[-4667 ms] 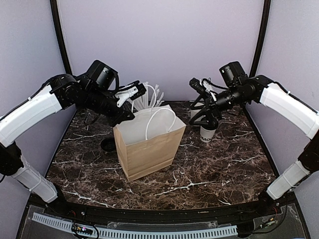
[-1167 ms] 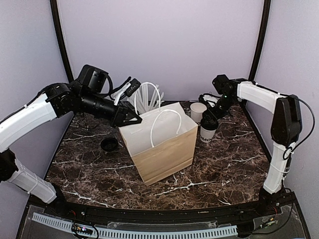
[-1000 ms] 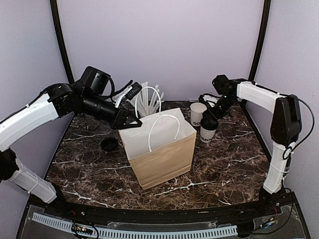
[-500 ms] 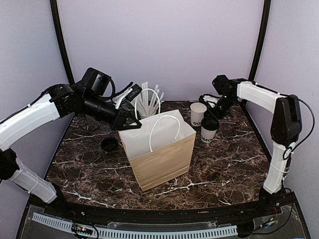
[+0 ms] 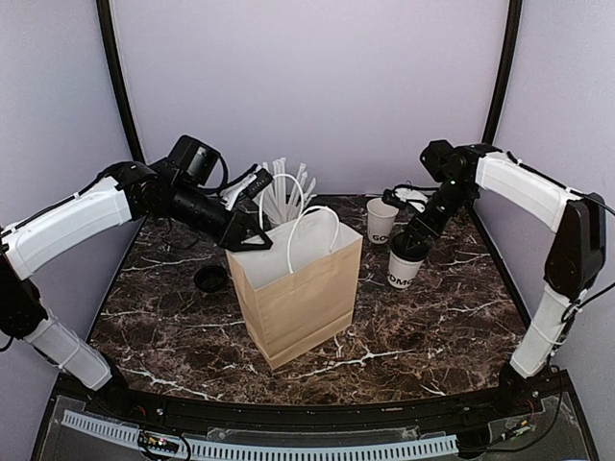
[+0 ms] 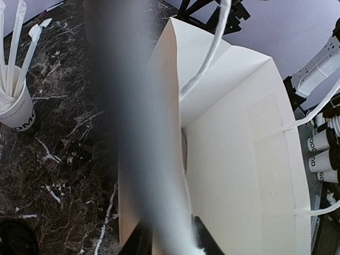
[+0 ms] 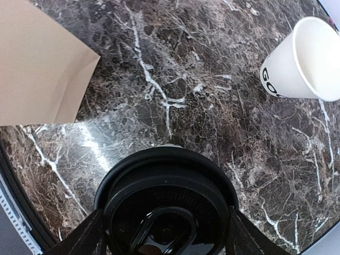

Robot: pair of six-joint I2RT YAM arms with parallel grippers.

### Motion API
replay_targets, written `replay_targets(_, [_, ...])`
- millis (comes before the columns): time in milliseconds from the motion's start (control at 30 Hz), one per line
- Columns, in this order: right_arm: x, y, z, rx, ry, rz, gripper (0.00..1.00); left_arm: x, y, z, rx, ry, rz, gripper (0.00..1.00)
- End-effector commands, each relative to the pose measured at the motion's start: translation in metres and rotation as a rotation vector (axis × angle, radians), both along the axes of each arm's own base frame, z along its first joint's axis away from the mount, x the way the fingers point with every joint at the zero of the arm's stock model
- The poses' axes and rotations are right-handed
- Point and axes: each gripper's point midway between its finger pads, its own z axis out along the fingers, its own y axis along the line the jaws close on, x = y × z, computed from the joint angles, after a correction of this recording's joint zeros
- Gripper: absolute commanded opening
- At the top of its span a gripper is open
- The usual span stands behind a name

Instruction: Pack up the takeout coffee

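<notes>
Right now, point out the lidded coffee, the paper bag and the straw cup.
coffee (image 5: pixel 403 274), top external view, on its lettered white side below the lid.
bag (image 5: pixel 303 298), top external view, on its brown front face.
straw cup (image 6: pixel 18 114), left wrist view, on its white side wall.

The tabletop (image 5: pixel 432 327) is dark marble-look with white veins, polished and faintly reflective. The paper bag (image 5: pixel 303 303) is matt brown kraft outside, smooth white inside. The takeout coffee (image 5: pixel 404 270) is matt white paper under a faintly shiny black plastic lid (image 7: pixel 167 210).
</notes>
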Motion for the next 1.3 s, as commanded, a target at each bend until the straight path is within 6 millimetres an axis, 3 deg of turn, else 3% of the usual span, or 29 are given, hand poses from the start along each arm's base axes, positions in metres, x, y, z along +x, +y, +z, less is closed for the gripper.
replay_targets(0, [-0.013, 0.011, 0.062, 0.069, -0.117, 0.152, 0.61, 0.001, -0.003, 0.017, -0.028, -0.015, -0.011, 0.34])
replay_targets(167, [-0.011, 0.026, 0.149, 0.107, -0.334, 0.285, 0.61, 0.008, -0.002, 0.033, -0.044, -0.055, 0.018, 0.42])
replay_targets(333, [-0.021, 0.059, 0.223, 0.195, -0.578, 0.379, 0.58, 0.008, 0.005, 0.045, -0.060, -0.098, 0.058, 0.60])
replay_targets(467, [-0.049, 0.086, 0.276, 0.330, -0.766, 0.458, 0.57, 0.003, 0.014, 0.053, -0.063, -0.102, 0.096, 0.63])
replay_targets(567, [-0.074, 0.108, 0.299, 0.420, -0.772, 0.540, 0.56, -0.004, 0.022, 0.052, -0.039, -0.066, 0.118, 0.63])
replay_targets(733, [-0.114, 0.142, 0.298, 0.467, -0.746, 0.678, 0.55, -0.010, 0.036, 0.047, -0.006, -0.064, 0.154, 0.63])
replay_targets(933, [-0.138, 0.173, 0.262, 0.382, -0.696, 0.776, 0.53, -0.021, 0.030, 0.034, -0.033, 0.028, 0.131, 0.58])
replay_targets(1100, [-0.155, 0.183, 0.238, 0.321, -0.655, 0.827, 0.52, -0.025, 0.024, 0.026, -0.046, 0.070, 0.104, 0.46])
replay_targets(1267, [-0.173, 0.184, 0.222, 0.268, -0.625, 0.873, 0.52, -0.025, 0.017, 0.028, -0.049, 0.072, 0.059, 0.45])
